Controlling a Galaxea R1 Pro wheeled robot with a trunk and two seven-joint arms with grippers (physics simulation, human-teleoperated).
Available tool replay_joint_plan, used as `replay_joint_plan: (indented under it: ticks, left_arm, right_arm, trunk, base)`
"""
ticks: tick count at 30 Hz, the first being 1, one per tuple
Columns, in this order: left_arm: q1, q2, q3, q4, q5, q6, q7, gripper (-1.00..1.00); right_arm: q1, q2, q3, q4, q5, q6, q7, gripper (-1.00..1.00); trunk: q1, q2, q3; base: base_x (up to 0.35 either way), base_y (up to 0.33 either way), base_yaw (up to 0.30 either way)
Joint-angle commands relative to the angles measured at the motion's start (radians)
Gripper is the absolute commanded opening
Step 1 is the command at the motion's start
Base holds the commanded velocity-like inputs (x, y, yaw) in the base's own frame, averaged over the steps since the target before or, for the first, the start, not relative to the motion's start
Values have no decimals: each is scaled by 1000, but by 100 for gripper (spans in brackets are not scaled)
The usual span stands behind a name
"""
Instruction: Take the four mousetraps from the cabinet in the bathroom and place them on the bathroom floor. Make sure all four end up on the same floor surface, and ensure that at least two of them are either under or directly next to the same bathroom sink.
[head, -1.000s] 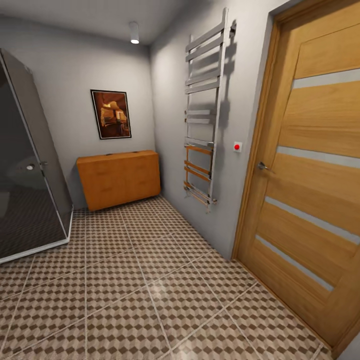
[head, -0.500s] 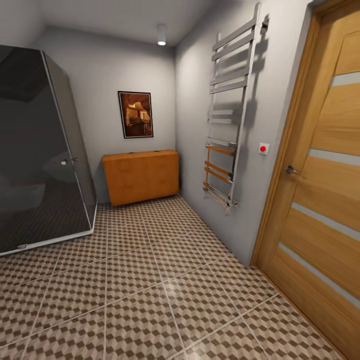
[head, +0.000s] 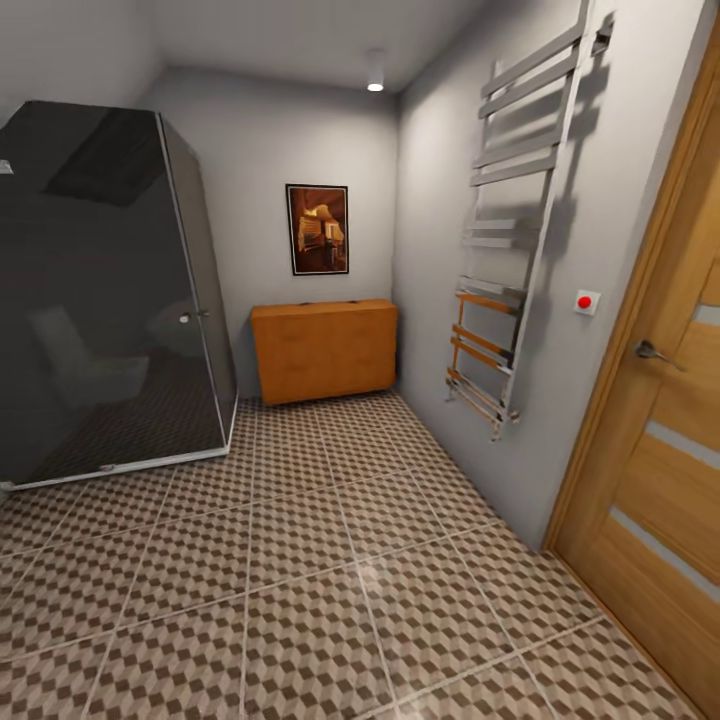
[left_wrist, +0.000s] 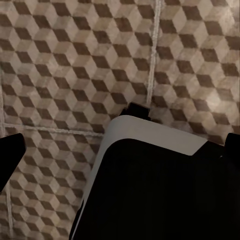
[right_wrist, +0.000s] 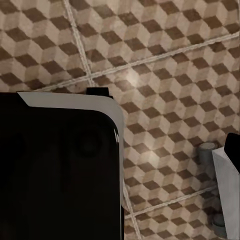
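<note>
The orange-brown cabinet (head: 323, 350) stands against the far wall, several tiles ahead of me, under a framed picture. Two tiny dark specks (head: 305, 303) sit on its top edge, too small to tell whether they are mousetraps. The cube-patterned bathroom floor (head: 300, 540) stretches from me to the cabinet. The sink is out of view. My left gripper (left_wrist: 120, 160) hangs open above the floor tiles (left_wrist: 75, 60), its dark fingertips (left_wrist: 10, 155) at the frame's edges. My right gripper (right_wrist: 120, 150) is open too, over the tiles (right_wrist: 165, 60), with one fingertip (right_wrist: 233, 145) showing.
A dark glass shower cabin (head: 100, 300) fills the left side. A chrome towel radiator (head: 505, 250) juts from the right wall, and a wooden door (head: 665, 430) with a lever handle is near right. My own black and white body (left_wrist: 150, 190) shows below each wrist.
The whole picture has slid rightward, so the camera has turned left: more of the shower cabin shows, the door slips off the right edge, and the cabinet sits nearer the centre.
</note>
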Motion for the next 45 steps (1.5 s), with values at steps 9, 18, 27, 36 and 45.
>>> replay_joint_plan:
  ticks: [9, 18, 27, 36, 45]
  left_arm:
    - [-1, 0, -4, 0, 6, -2, 4, 100]
    - [-1, 3, -2, -1, 6, 14, 8, 100]
    - [-1, 5, -1, -2, 6, 44, 6, 100]
    - [-1, 5, -1, -3, 6, 48, 6, 100]
    - [-1, 5, -1, -2, 6, 50, 6, 100]
  right_arm:
    - [-1, 0, -8, 3, 11, -6, -4, 100]
    - [-1, 0, -8, 3, 11, -6, -3, 100]
    - [-2, -2, -10, 3, 7, -4, -5, 100]
    - [-2, -2, -9, 3, 8, -4, -4, 100]
    - [-2, -3, -8, 3, 9, -4, -1, 100]
  trunk:
    - [0, -1, -1]
    - [0, -1, -1]
    - [0, -1, -1]
    - [0, -1, -1]
    - [0, -1, -1]
  base:
    - [120, 0, 270]
    - [295, 0, 177]
    - [320, 0, 26]
    - [323, 0, 3]
    - [323, 0, 0]
